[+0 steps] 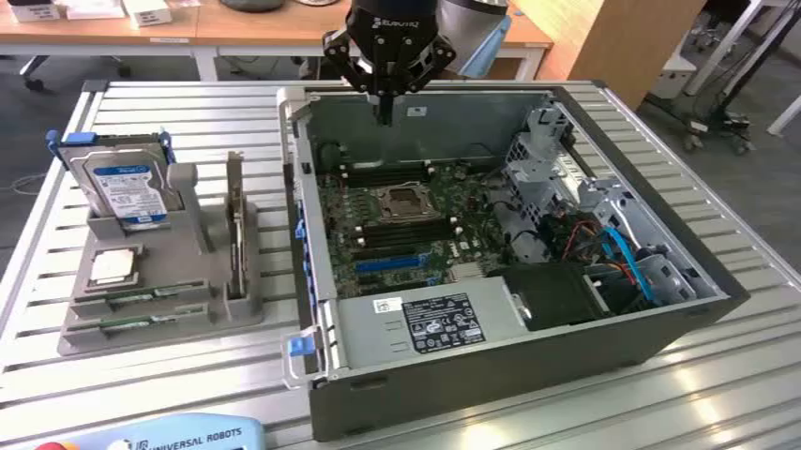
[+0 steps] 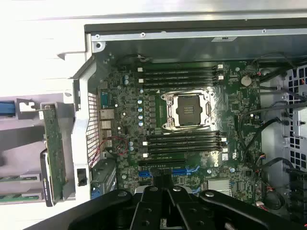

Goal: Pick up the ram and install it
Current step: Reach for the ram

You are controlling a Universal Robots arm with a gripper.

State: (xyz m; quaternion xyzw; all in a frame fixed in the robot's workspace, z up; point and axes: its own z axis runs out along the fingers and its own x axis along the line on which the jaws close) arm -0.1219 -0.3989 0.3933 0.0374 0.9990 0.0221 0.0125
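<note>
None of the job showed as done. The gripper [image 1: 385, 119] hung clenched and empty over the far side of the open case [image 1: 501, 366], above the motherboard [image 1: 400, 230], whose memory slots [image 2: 182, 141] lay bare. The ram [image 2: 53, 153] stood on edge in the grey holder [image 1: 188, 190] on the tabletop [image 1: 726, 394], at the exterior view's left of the case and well apart from the gripper. By my judgement, both pickup and installation were left to do.

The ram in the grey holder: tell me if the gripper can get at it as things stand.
Probably yes: the ram lies uncovered in the holder, nothing over it. The gripper hangs shut above the open computer case, away from the holder.
</note>
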